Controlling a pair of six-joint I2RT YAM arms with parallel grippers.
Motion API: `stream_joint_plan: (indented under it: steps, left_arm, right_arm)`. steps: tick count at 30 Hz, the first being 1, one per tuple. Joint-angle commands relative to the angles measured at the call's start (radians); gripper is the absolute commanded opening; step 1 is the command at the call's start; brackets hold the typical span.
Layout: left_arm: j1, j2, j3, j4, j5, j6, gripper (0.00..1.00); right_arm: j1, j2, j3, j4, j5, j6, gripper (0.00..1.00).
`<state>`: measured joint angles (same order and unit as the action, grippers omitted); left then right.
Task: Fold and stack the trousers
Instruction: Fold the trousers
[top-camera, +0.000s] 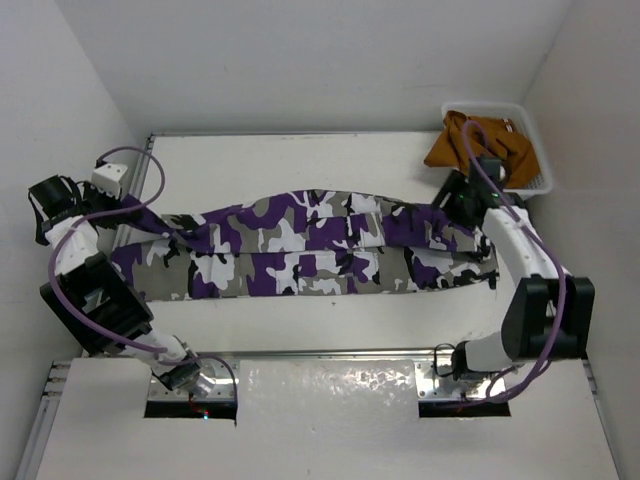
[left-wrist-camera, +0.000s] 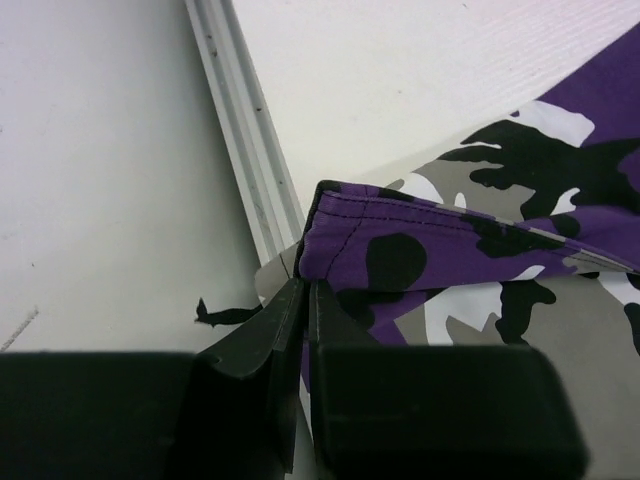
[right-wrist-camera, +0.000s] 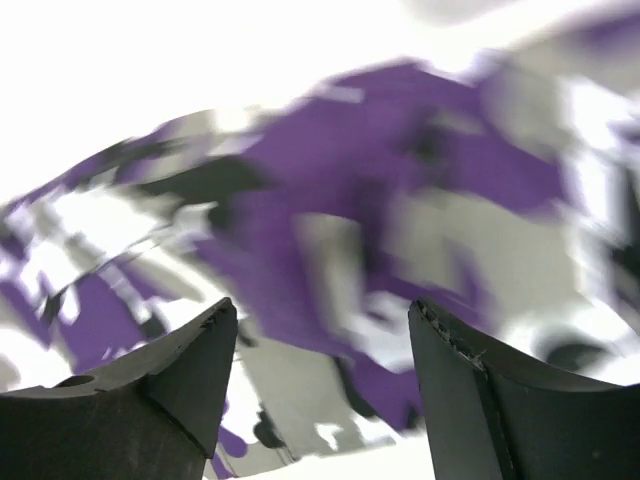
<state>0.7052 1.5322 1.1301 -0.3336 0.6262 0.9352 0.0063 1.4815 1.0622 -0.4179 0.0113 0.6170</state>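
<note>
Top external: the trousers (top-camera: 300, 245) lie left to right; my left claw (left-wrist-camera: 305, 290) pinches their left end, my right claw (right-wrist-camera: 325, 310) hangs open over the other.

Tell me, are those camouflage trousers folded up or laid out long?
Laid out long. The trousers stretch at full length across the table, with no crosswise fold; the left gripper pinches one end.

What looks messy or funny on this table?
The orange-brown garment spills over the rim of the white basket at the far right. The trousers lie wavy, not straight, and their left end reaches the metal rail, where the left claw pinches it.
</note>
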Motion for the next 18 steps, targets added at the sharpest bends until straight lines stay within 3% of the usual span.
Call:
stream_joint_plan:
  steps: [1, 11, 18]
  left_arm:
    - [-0.006, -0.043, 0.005, -0.033, 0.033, 0.043, 0.04]
    - [-0.006, -0.027, 0.036, -0.054, 0.044, 0.039, 0.04]
    - [-0.006, -0.026, 0.04, -0.077, 0.029, 0.048, 0.03]
  right_arm:
    - [-0.072, -0.047, -0.088, -0.203, 0.084, 0.194, 0.67]
    - [-0.16, 0.052, -0.122, -0.071, 0.214, 0.388, 0.74]
    - [-0.186, 0.154, -0.123, -0.01, 0.302, 0.428, 0.71]
